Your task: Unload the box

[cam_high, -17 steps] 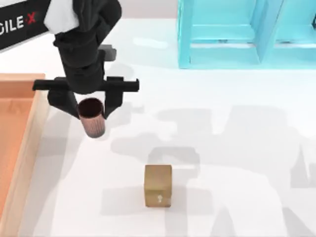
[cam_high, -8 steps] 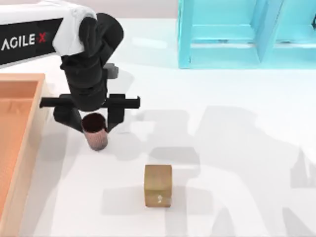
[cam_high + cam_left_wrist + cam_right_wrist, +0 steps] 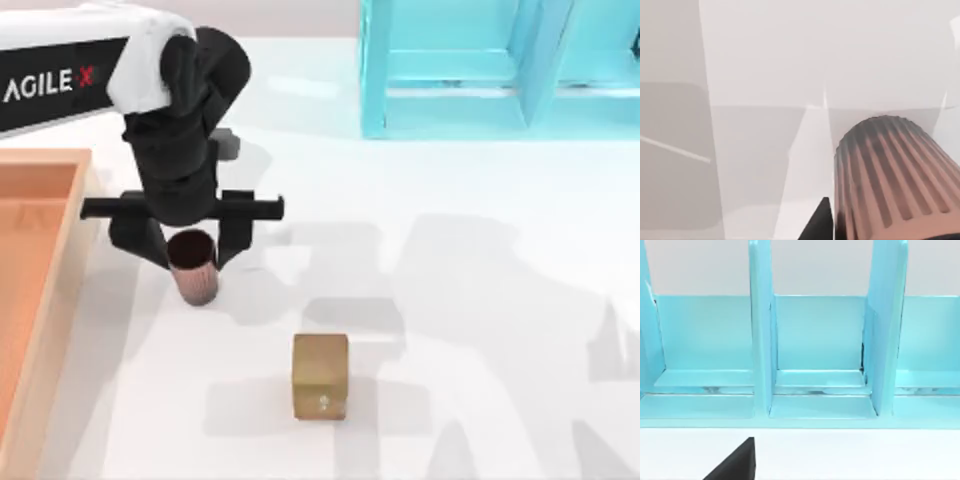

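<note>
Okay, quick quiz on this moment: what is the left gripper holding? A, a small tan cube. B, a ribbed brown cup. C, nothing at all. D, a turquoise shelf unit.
B: in the top view the left gripper has its fingers on either side of the ribbed brown cup, over the white table just right of the box, while the small tan cube sits apart, nearer the front.

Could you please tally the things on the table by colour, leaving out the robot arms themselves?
Orange-brown: 1, the box, at the table's left edge.
Reddish-brown: 1, the ribbed cup, held in the left gripper.
Tan: 1, the small cube.
Turquoise: 1, the shelf unit, at the far side.
Total: 4.
</note>
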